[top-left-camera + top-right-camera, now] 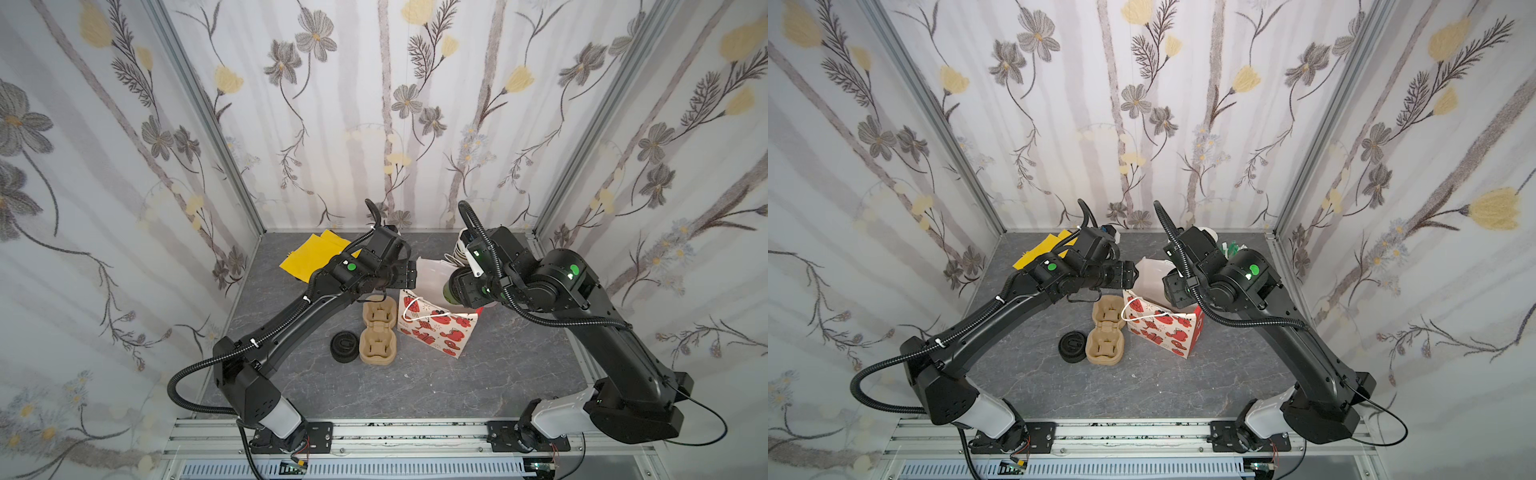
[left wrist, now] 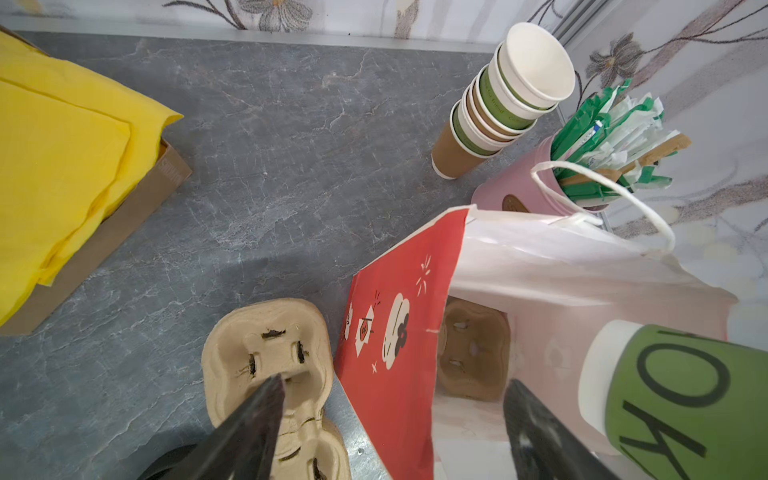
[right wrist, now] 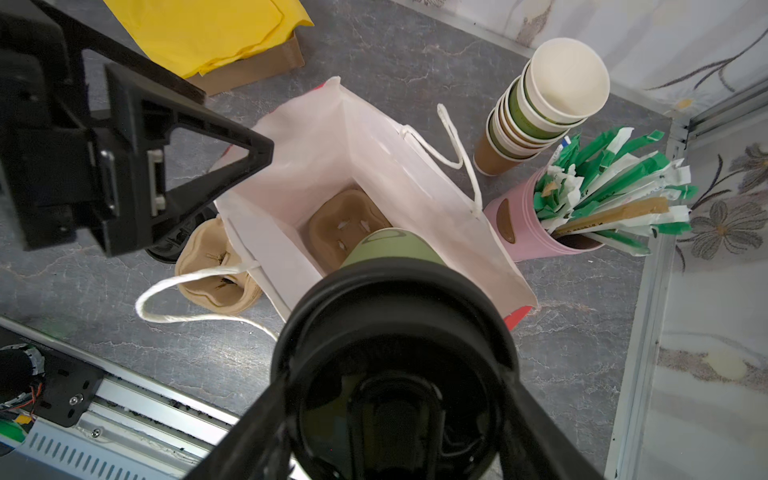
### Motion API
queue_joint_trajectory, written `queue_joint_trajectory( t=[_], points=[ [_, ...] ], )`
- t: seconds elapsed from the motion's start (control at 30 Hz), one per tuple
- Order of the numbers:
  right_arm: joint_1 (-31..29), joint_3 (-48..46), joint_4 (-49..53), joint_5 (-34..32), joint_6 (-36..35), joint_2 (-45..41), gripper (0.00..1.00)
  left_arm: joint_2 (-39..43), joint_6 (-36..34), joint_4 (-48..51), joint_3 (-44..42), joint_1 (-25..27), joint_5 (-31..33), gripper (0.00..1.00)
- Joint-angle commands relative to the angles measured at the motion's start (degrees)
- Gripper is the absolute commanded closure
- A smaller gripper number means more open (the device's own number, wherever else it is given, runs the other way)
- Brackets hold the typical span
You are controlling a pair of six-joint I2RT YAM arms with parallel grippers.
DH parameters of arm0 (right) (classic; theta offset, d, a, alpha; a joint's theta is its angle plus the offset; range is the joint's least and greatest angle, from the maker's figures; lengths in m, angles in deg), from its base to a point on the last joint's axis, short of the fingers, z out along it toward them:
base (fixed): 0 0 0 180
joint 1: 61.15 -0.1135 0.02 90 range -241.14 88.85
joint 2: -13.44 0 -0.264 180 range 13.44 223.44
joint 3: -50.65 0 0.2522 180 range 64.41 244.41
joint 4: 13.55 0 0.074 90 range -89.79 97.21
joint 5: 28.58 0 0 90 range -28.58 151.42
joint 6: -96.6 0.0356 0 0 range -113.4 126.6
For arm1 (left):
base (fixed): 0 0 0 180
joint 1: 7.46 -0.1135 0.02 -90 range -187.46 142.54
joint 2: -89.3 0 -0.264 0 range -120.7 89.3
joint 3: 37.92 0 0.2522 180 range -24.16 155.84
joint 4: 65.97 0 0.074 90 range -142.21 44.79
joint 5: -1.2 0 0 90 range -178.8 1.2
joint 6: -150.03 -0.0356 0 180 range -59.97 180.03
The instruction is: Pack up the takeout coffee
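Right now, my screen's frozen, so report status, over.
Left gripper open at bag rim. Right gripper shut on coffee cup, over bag mouth. Cup carrier inside; nothing blocking.

The takeout coffee (image 2: 685,399) is green with black lettering and a black lid (image 3: 395,316); the bag (image 1: 434,330) shows red prints on white.

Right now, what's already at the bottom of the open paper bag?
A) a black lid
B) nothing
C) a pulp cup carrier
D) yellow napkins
C: the right wrist view looks down into the bag and shows a brown pulp cup carrier lying on its floor, with the takeout coffee hanging above it, not yet set in.
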Motion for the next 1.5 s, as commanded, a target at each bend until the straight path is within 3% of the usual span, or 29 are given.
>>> queue_joint_trajectory(
  t=[0.0, 0.2, 0.4, 0.7, 0.93, 1.47],
  points=[
    [1.82, -1.54, -1.48, 2.91, 0.37, 1.77, 0.40, -0.38, 1.30, -0.16, 0.55, -0.24, -1.56, 0.15],
    [3.70, -2.99, -1.50, 4.48, 4.53, 3.16, 0.41, -1.88, 0.59, 0.04, 1.99, -0.85, -1.73, 0.15],
    [4.05, -2.80, -1.55, 4.49, 3.85, 5.12, 0.40, -3.16, -0.41, 0.02, 2.18, -1.20, -3.65, 0.20],
    [5.99, -0.34, -1.80, 4.61, -3.41, 9.48, 0.38, -4.74, -2.58, 0.03, 2.27, -1.48, -6.42, 0.39],
    [7.97, -3.59, -6.09, 11.11, -7.97, 7.35, 0.37, -5.38, -5.24, -0.15, 2.41, -1.72, -7.17, 0.55],
    [6.51, -5.23, -4.93, 11.46, -7.49, 7.73, 0.37, -5.83, -10.07, -0.51, 3.24, -2.35, -8.35, 0.81]
  ],
)
